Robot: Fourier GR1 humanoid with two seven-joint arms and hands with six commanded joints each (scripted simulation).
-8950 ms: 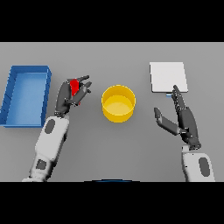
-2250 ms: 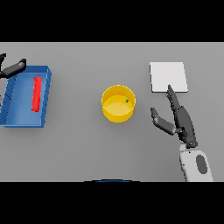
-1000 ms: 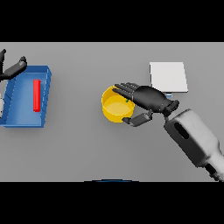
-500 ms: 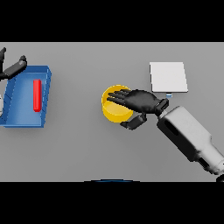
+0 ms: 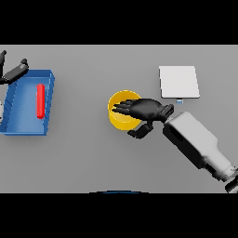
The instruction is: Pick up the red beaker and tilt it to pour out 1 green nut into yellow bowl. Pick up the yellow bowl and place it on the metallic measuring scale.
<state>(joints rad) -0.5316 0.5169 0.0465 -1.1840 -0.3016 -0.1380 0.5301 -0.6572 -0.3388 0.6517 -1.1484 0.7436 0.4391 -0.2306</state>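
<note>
- Yellow bowl [image 5: 120, 120] stands upright on the grey table [image 5: 93, 158], directly under the fingers of the right hand [image 5: 145, 109].
- Right hand: fingers [image 5: 122, 108] lie nearly straight across the bowl's open top, tips reaching toward its far rim; the thumb [image 5: 139, 132] curls down just beside the bowl's near wall. Whether the bowl is gripped cannot be told.
- Red beaker [image 5: 41, 100] lies on its side inside the blue tray [image 5: 28, 126], well apart from the right fingers.
- Left hand [image 5: 13, 73] shows at the tray's far corner, fingers spread and relaxed, holding nothing.
- Metallic measuring scale [image 5: 179, 82] sits behind the right wrist, near the bowl but not touching it.
</note>
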